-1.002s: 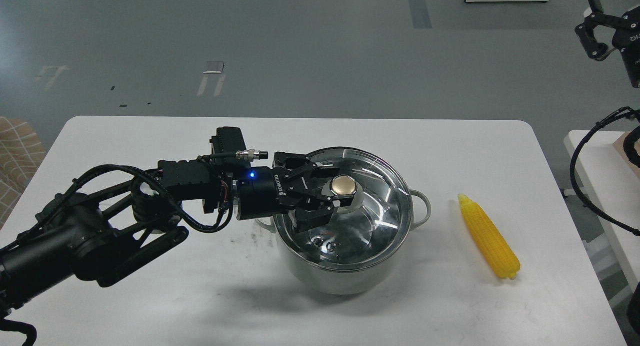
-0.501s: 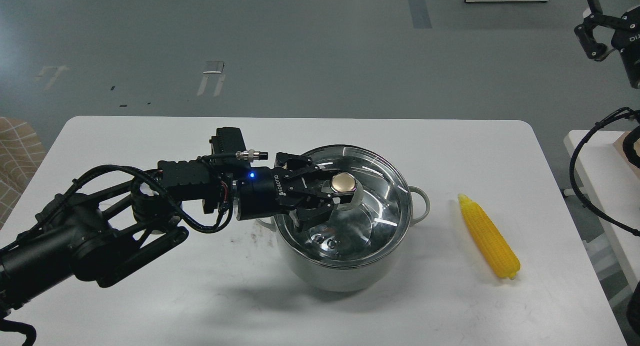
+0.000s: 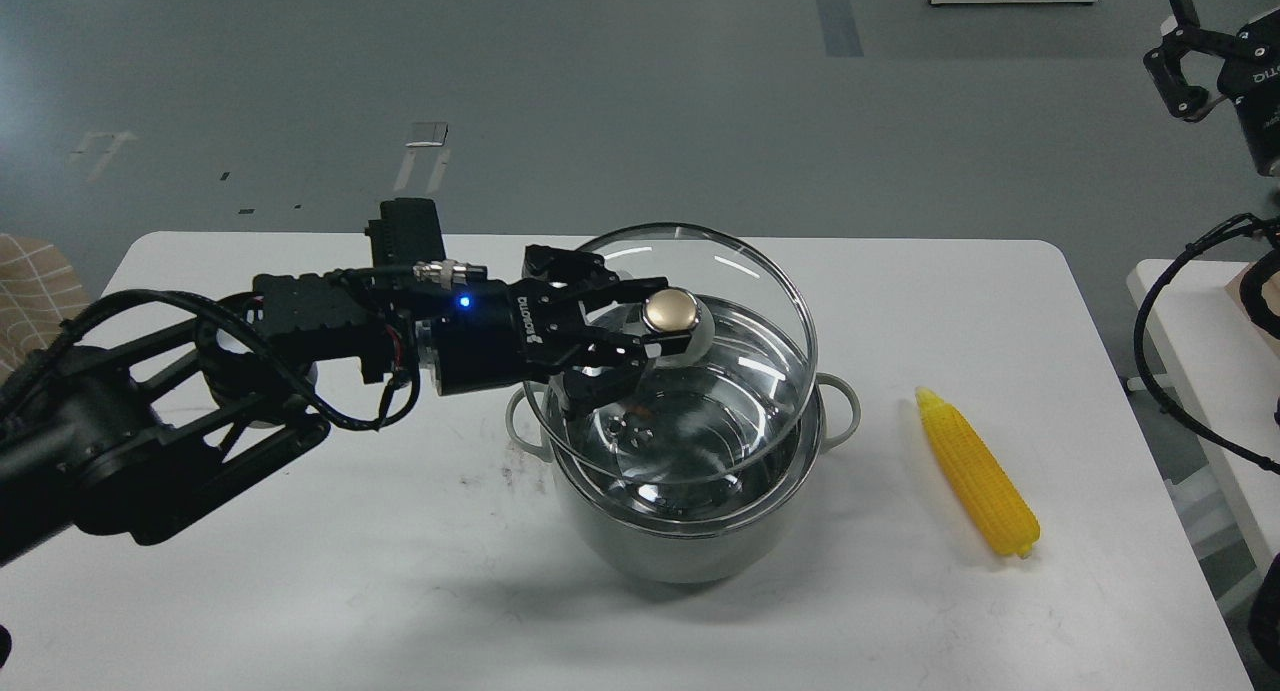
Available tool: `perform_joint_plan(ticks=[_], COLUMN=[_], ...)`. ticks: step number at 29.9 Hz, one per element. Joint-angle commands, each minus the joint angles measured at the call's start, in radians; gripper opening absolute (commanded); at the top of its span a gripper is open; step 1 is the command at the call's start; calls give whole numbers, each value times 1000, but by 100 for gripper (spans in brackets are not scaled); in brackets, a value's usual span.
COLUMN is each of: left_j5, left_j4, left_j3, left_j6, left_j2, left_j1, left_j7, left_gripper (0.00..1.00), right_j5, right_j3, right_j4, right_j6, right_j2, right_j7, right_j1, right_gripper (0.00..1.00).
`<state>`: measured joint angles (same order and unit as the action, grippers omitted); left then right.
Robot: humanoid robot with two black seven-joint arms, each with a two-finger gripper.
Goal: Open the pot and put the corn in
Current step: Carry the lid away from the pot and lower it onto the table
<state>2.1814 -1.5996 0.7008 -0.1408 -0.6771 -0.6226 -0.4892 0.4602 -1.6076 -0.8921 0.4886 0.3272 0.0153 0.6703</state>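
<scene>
The pale grey-green pot [image 3: 660, 546] stands at the table's middle, its steel inside showing. My left gripper [image 3: 655, 336] is shut on the gold knob [image 3: 670, 311] of the round glass lid [image 3: 760, 291] and holds the lid a little above the pot's rim, tilted, still over the pot. The yellow corn cob [image 3: 975, 471] lies on the table to the right of the pot, apart from it. My right gripper [image 3: 1180, 66] hangs high at the top right, off the table; its jaws look parted and hold nothing.
The white table [image 3: 300, 591] has bare surface left and in front of the pot. A second white table [image 3: 1165, 281] stands at the right edge, with black cables [image 3: 1160, 361] beside it. A beige checked thing [image 3: 25, 301] is at the far left.
My left gripper closed on the knob and lifted the glass lid up and slightly back-left off the pot. The corn and the pot have not moved.
</scene>
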Motion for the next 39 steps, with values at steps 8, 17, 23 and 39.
perform_joint_plan(ticks=[8,17,23,39], left_j5=[-256,-284,-302,-394], left_j4=[58,228,400,557], left_j3=[85,82,80,14], left_j6=[186,363,401,472], left_j2=[-340,-394,-374,-259], left_j1=[176,400,475,503], left_j7=[1,1,1,1], left_gripper=[33,34,34,38], right_j5=[0,0,2,0], right_j3=[0,2,2,3], right_j4=[-1,-1,1,-1], right_j6=[0,0,0,0], right_j2=[0,0,0,0], right_j7=[0,0,0,0], right_j1=[-1,-1,-3,-14], right_gripper=[100,100,100,100])
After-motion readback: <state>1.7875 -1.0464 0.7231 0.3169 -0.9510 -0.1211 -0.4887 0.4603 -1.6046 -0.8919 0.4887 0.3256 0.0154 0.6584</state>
